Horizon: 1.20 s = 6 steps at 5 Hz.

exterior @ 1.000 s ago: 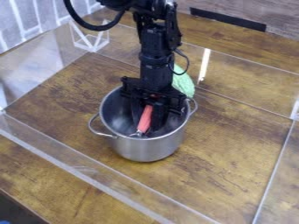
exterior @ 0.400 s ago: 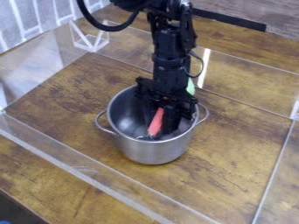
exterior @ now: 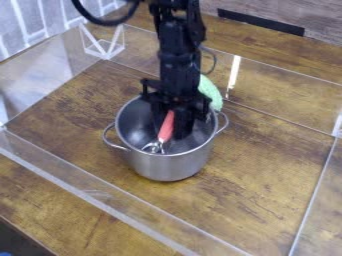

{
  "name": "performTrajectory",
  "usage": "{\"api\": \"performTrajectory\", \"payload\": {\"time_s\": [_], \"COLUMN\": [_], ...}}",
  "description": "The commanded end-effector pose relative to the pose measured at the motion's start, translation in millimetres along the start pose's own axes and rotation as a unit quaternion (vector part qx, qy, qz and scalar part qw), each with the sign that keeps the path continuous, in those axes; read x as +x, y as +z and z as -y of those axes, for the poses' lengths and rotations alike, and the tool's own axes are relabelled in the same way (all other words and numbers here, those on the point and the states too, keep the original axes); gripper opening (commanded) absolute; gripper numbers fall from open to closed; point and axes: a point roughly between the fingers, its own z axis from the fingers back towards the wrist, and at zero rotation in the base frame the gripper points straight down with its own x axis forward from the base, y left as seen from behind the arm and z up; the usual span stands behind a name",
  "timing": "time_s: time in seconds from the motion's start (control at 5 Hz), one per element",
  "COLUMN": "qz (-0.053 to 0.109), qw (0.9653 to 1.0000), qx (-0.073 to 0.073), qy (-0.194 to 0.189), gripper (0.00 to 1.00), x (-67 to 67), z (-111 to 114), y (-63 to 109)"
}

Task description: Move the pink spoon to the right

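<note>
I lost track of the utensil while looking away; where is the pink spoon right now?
In the camera view, the pink spoon is inside the metal pot, left of the green vegetable, beside the pincer.

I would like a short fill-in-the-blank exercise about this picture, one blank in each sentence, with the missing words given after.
1. The spoon has a handle of ____ colour.
2. The spoon is inside the metal ____, which stands on the table.
3. The dark robot arm reaches down from the ____ edge of the picture.
4. The thing lying behind the pot, partly hidden by the arm, is ____ in colour.

Missing words: pink; pot; top; green
</note>
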Motion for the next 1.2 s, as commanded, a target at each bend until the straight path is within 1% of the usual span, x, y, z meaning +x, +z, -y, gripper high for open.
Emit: {"api": "performTrajectory", "payload": {"time_s": [0.0,0.2,0.4,0.6,0.8,1.0], "qz": [0.041,0.041,0.045,0.051,0.054,0.052], "qw": [0.9992,0.9991,0.9988,0.9984,0.9978,0.9974], "qx": [-0.002,-0.004,0.004,0.006,0.004,0.003], "qy": [-0.005,0.009,0.018,0.025,0.038,0.050], "gripper": [0.00,0.00,0.00,0.00,0.00,0.00], "x": [-5.8,-10.0,-5.9,3.0,14.2,22.0], "z": [16,20,37,63,85,99], "y": [38.9,45.3,54.4,50.4,31.8,12.1]}}
